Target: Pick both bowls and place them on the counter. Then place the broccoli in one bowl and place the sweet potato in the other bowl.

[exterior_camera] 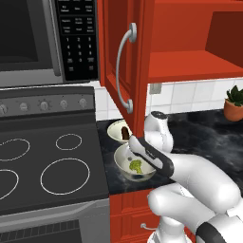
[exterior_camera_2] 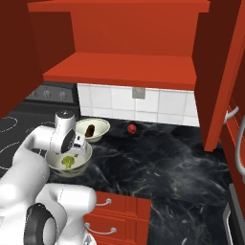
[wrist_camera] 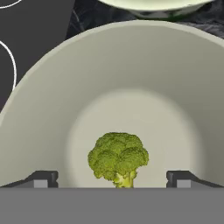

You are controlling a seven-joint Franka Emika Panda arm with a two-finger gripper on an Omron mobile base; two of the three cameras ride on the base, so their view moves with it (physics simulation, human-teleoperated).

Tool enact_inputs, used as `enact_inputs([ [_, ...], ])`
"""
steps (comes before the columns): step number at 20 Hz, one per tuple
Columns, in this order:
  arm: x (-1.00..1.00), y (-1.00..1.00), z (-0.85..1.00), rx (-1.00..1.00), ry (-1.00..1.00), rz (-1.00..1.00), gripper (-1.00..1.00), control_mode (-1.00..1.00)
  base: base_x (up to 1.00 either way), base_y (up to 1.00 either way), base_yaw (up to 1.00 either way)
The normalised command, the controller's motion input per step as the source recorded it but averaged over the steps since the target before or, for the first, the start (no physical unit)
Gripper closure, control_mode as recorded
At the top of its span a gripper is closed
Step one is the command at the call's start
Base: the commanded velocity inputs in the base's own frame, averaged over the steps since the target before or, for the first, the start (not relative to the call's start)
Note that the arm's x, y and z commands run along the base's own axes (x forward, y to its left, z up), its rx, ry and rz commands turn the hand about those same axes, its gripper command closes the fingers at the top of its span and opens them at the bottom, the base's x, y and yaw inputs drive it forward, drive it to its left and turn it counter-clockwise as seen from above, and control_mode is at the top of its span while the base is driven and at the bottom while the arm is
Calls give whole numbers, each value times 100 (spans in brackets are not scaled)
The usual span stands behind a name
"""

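The deeper, wider bowl (exterior_camera: 120, 159) stands on the black marble counter (exterior_camera_2: 158, 162) near its front edge, and the broccoli (wrist_camera: 118, 158) lies inside it on the cream floor. Behind it the shallower, paler bowl (exterior_camera: 114, 128) holds the brown sweet potato (exterior_camera: 125, 133). My gripper (wrist_camera: 113, 179) hangs open just above the near bowl, pointing down into it. The floret sits between the two widely spread fingertips (wrist_camera: 42, 179) and touches neither. From the right, the hand (exterior_camera_2: 72, 139) covers the back rim of the near bowl (exterior_camera_2: 82, 165), with the broccoli (exterior_camera_2: 68, 162) visible below it.
The dark stovetop (exterior_camera: 47, 161) borders the bowls on the left. An open red cabinet door (exterior_camera: 124, 61) hangs directly over the far bowl. A small round red item (exterior_camera_2: 131, 128) lies at the backsplash, and a potted plant (exterior_camera: 234, 102) stands far right.
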Motion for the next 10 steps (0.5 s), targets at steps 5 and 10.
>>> enact_inputs([
  [5, -39, -27, 45, 1, -6, 0, -100, -100, 0, 0, 0],
  [10, -42, -34, 48, 1, -15, 0, -100, -100, 0, 0, 0],
])
